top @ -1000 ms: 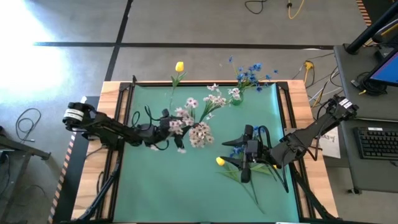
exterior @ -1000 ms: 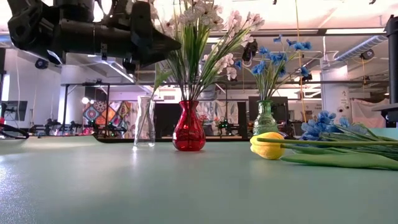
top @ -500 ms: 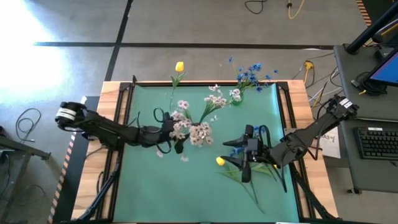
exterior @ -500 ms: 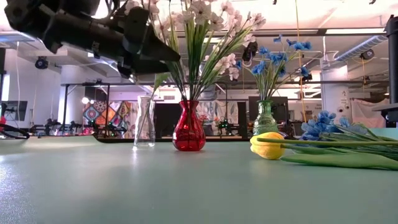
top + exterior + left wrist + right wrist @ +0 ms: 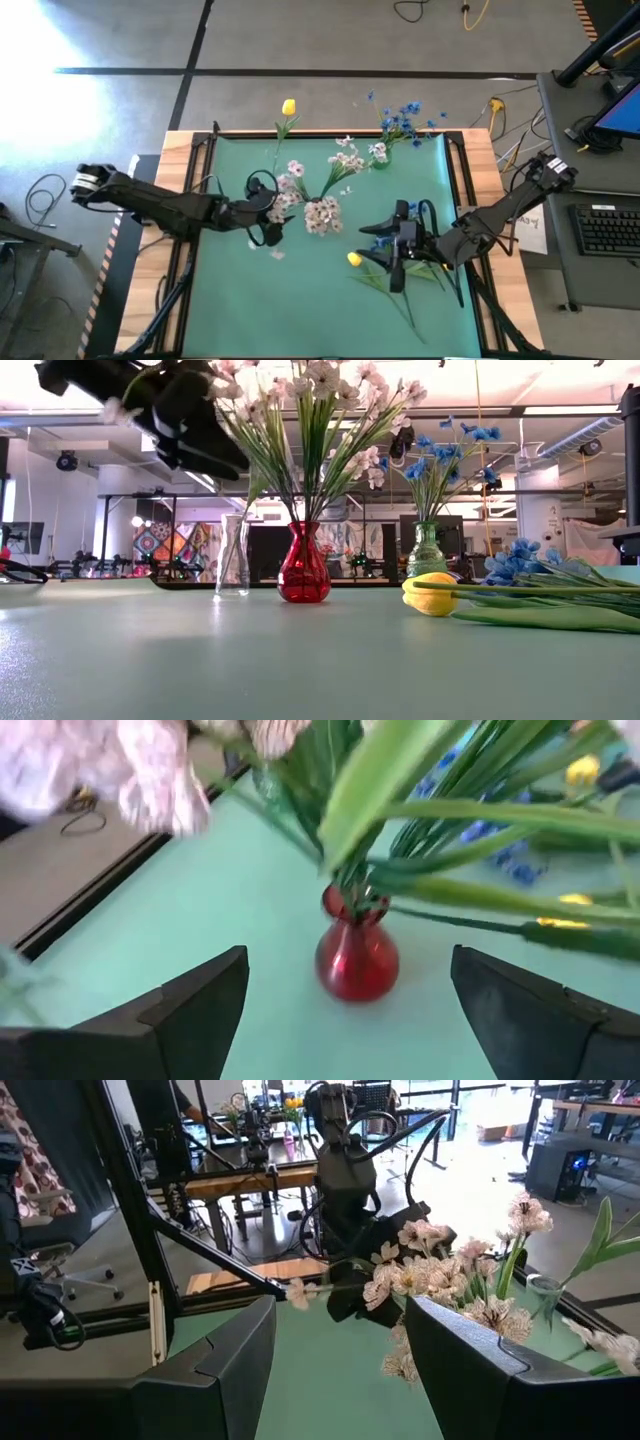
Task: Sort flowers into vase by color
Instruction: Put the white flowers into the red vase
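Just beyond the left gripper [image 5: 262, 212], the red vase [image 5: 356, 956] stands upright on the green table [image 5: 300, 300], packed with pinkish-white blossoms [image 5: 322, 212] on long green stems; the fingers [image 5: 190, 1005] are spread wide with nothing between them, and the vase shows right in the gap ahead. In the low view that arm hangs high above the table, up among the blossom heads to one side of the spray. Farther off beyond the red vase, near the table's far edge, a clear vase [image 5: 232, 556] carries a single yellow tulip [image 5: 288, 107], and a green glass vase [image 5: 426, 550] holds small blue flowers [image 5: 405, 113]. Over to the right gripper [image 5: 393, 268]: it hangs high above the table, jaws part-way apart, and I cannot tell if they hold anything. Below it lie a loose yellow tulip [image 5: 431, 594] flat on its side and a bunch of blue flowers [image 5: 520, 563], stems [image 5: 540, 605] stretched along the green surface. From the right wrist, the left arm and the blossoms show straight ahead.
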{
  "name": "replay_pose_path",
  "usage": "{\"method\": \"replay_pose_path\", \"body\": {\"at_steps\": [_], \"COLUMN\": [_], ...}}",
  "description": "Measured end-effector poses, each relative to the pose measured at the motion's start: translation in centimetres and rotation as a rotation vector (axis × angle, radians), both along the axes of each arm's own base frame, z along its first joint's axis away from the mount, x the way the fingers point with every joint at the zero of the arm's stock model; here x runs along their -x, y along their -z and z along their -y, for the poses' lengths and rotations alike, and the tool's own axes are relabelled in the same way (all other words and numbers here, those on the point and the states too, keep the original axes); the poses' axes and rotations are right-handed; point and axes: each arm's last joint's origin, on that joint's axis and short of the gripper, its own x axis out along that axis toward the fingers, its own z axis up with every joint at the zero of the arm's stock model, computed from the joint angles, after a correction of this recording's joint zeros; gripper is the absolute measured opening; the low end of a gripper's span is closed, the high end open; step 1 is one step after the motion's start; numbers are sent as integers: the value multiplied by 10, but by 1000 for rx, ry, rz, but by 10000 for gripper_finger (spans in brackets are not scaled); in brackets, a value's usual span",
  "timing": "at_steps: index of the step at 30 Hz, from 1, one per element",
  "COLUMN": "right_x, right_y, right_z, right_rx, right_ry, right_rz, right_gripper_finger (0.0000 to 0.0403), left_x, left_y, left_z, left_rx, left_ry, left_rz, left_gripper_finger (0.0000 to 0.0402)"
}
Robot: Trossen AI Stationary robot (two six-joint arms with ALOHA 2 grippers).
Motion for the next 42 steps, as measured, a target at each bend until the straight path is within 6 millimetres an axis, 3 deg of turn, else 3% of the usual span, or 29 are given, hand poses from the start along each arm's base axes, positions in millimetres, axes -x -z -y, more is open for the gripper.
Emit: {"method": "replay_pose_path", "body": {"at_steps": [12, 22, 33, 42], "right_x": [7, 18, 36, 46], "right_y": [12, 21, 47, 56], "right_z": [4, 5, 16, 20], "right_rx": [-116, -298, -416, -499], "right_ry": [29, -94, 75, 155], "right_rz": [-114, -277, -556, -701], "right_gripper_finger": [217, 217, 217, 217], "left_x": [18, 30, 39, 62], "left_y": [-34, -63, -80, -100], "left_z": [-2, -5, -6, -11], "left_rx": [-17, -45, -50, -9], "left_ry": [-5, -8, -16, -100], "left_rz": [-155, -316, -386, -531], "left_gripper_finger": [332, 332, 331, 331]}}
